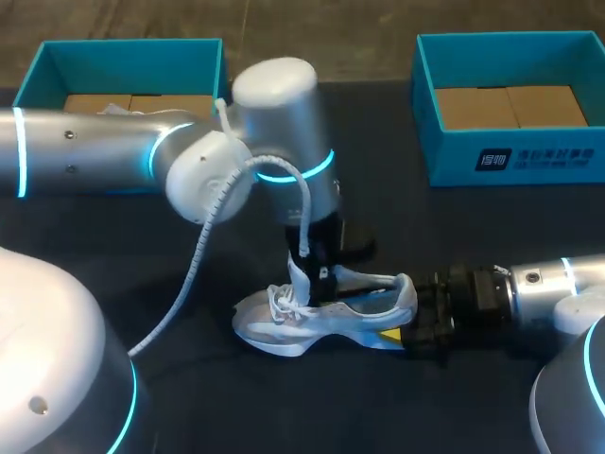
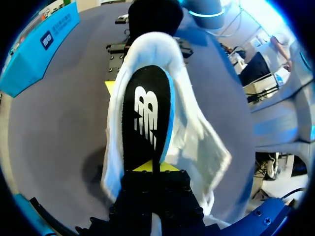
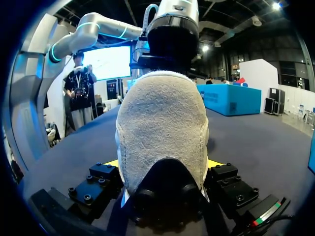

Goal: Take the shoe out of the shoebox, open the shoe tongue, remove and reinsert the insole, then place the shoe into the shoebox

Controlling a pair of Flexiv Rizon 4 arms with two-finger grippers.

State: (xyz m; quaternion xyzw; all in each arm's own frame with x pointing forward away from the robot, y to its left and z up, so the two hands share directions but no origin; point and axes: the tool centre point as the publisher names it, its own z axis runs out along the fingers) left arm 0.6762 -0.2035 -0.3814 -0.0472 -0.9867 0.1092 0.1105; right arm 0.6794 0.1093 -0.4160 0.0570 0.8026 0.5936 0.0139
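Left arm (image 1: 274, 113) points down, jaws pinching insole (image 2: 146, 118); right arm (image 1: 539, 281) (low, level) jaws clamp shoe (image 1: 317, 322) heel.

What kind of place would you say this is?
Probably a robot shoe-handling demo station: a dark table, two teal shoeboxes at its back, and a white shoe lying on it.

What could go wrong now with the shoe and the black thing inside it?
1. The left gripper pinches only the middle of the black insole, so it might slip out or fold.
2. The right gripper holds the shoe just by its heel, so a hard pull could twist or lift the shoe.
3. The loose laces lie near the left gripper and could snag.
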